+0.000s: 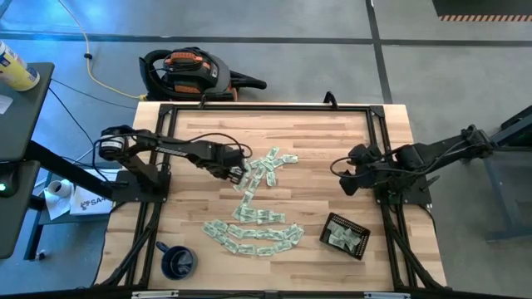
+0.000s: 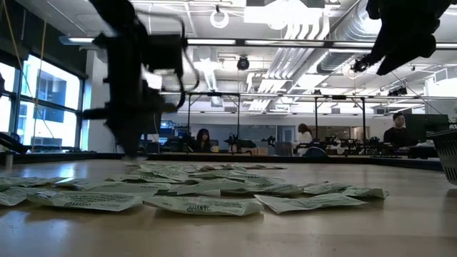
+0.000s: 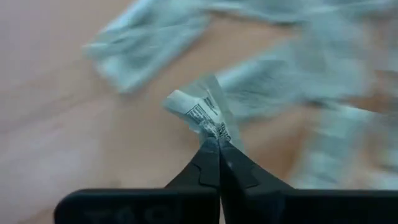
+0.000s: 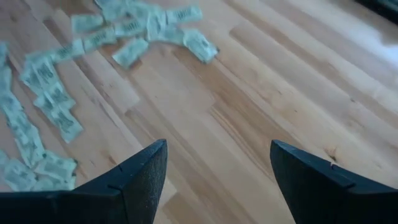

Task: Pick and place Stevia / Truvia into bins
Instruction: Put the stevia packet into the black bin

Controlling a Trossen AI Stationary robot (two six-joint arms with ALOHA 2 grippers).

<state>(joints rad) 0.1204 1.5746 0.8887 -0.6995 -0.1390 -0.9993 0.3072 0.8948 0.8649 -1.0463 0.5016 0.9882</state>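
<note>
Many pale green and white Stevia sachets lie flat and scattered on the wooden table, in a band from mid-table toward the near edge. The black gridded tray sits near the right near corner with a few sachets inside. My left gripper is over the far end of the scatter, shut on one sachet. My right gripper hangs open above bare wood right of the pile, touching nothing. My left gripper pinches one sachet by its end between the two fingertips, coming from above. The paper is crumpled at the pinch, and the rest of the sachet sticks out past the fingertips, above the table.
A dark blue mug stands near the left near corner. The black metal frame runs along the table's far and side edges. Bare wood lies between the pile and the tray. People sit at desks in the room beyond.
</note>
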